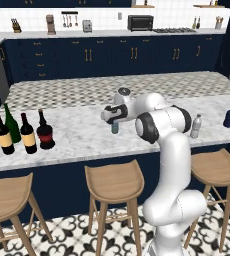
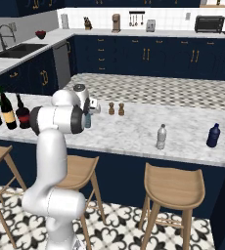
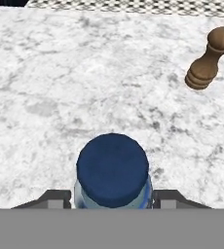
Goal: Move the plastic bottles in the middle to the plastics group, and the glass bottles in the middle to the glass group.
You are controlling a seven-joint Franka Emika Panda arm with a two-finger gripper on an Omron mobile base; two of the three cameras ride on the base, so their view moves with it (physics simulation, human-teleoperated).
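One small pale-blue plastic bottle (image 3: 112, 181), likely light, thin-walled and slippery, sits between the gripper (image 3: 112, 198) fingers, pinched just below its cap

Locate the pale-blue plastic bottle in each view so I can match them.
Left base view: pale-blue bottle at centre, under the gripper, on the marble counter.
Right base view: left of centre, beside the arm's dark joint.
Hand view: bottom centre, seen from above, blue cap between the finger tips.
Shared landmark: wooden pepper mill, seen in the right base and hand views.
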